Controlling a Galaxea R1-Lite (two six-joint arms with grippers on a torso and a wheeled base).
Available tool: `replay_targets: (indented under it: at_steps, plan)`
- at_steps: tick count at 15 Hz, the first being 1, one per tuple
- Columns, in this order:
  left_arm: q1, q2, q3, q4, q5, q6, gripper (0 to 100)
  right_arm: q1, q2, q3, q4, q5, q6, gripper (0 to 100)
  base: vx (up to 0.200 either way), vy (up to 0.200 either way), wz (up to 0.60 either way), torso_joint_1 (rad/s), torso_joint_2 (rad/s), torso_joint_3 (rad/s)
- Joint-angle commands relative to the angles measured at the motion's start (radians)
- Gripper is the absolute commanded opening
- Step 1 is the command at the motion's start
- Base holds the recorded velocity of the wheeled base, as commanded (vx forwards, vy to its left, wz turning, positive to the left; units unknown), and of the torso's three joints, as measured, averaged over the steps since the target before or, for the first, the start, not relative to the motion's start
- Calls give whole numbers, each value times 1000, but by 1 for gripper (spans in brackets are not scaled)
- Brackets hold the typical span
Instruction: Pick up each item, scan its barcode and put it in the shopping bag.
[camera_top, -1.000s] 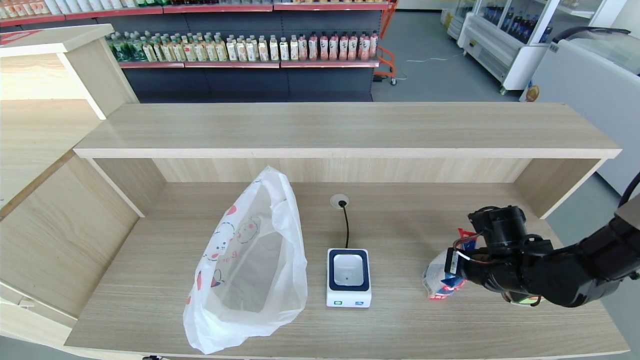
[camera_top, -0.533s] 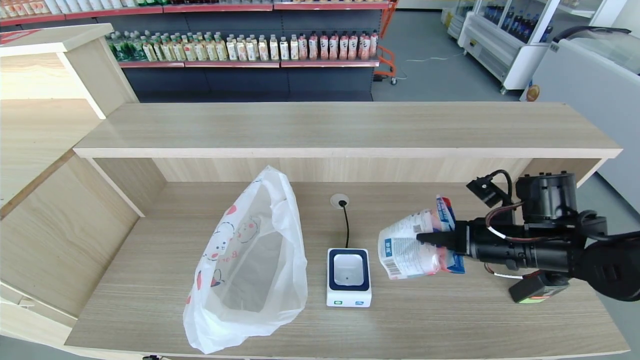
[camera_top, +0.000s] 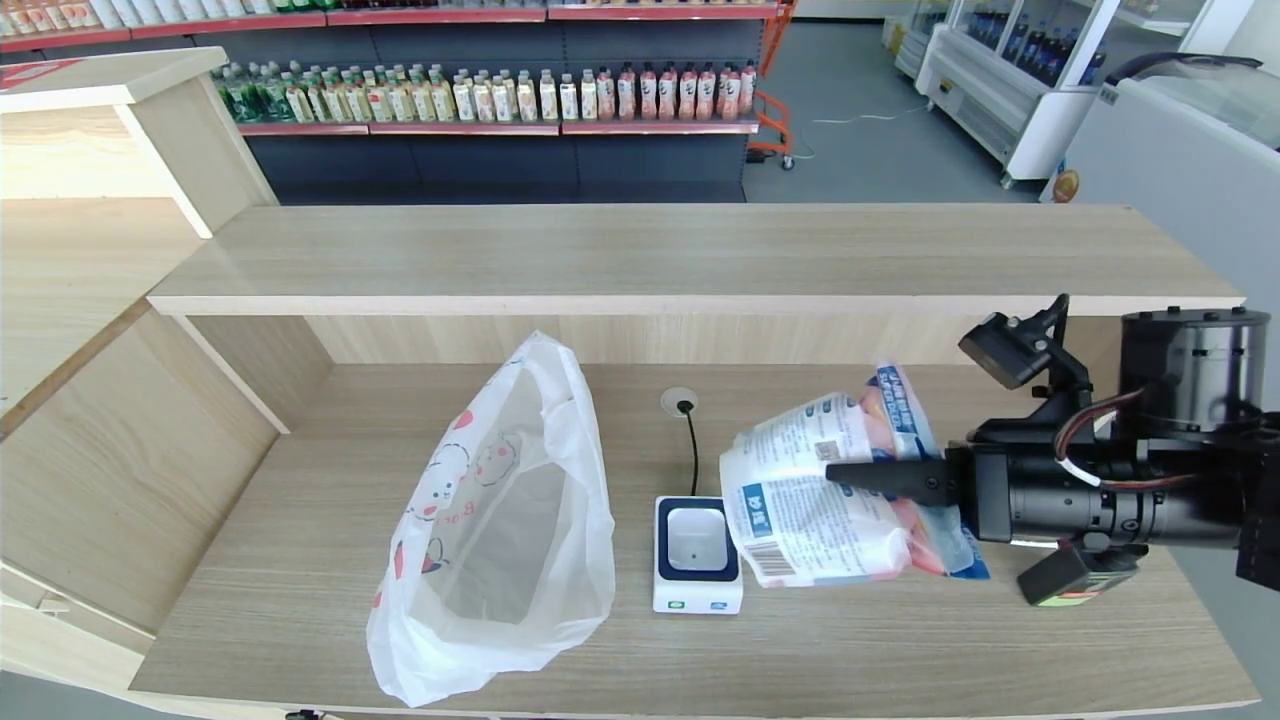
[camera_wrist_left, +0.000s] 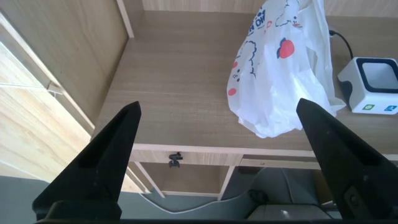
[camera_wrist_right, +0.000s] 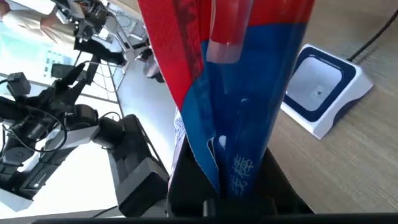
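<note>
A snack bag (camera_top: 800, 500) with a white barcoded back and a red and blue front hangs above the counter, just right of the scanner (camera_top: 697, 553). My right gripper (camera_top: 850, 475) is shut on it from the right, and the barcode sits at the bag's lower left corner. In the right wrist view the snack bag (camera_wrist_right: 236, 81) fills the space between the fingers of the right gripper (camera_wrist_right: 221, 186), with the scanner (camera_wrist_right: 323, 87) behind. The white shopping bag (camera_top: 500, 520) stands open left of the scanner. My left gripper (camera_wrist_left: 217, 168) is open off the counter's front left, facing the shopping bag (camera_wrist_left: 283, 74).
The wooden counter (camera_top: 700, 650) has a raised shelf (camera_top: 690, 255) along the back and side walls at both ends. The scanner's cable runs back to a hole (camera_top: 680, 402) in the counter. Store shelves with bottles stand beyond.
My right gripper has lifted the snack bag off the counter's right side, turned it so the white barcoded back faces up, and carried it left to beside the scanner.
</note>
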Motion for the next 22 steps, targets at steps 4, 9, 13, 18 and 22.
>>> replay_targets:
  at_steps: [4,9,13,18,22]
  plan:
    - [0,0,0,0,0,0,100,76,-72,24,9,20,18,0,0,0,0,0,0,0]
    - [0,0,0,0,0,0,100,142,-162,36,100,20,137,0,0,0,0,0,0,0]
    - [0,0,0,0,0,0,100,134,-184,44,196,13,137,0,0,0,0,0,0,0]
    - [0,0,0,0,0,0,100,117,-170,35,190,12,136,0,0,0,0,0,0,0]
    - [0,0,0,0,0,0,100,116,-165,31,187,12,136,0,0,0,0,0,0,0]
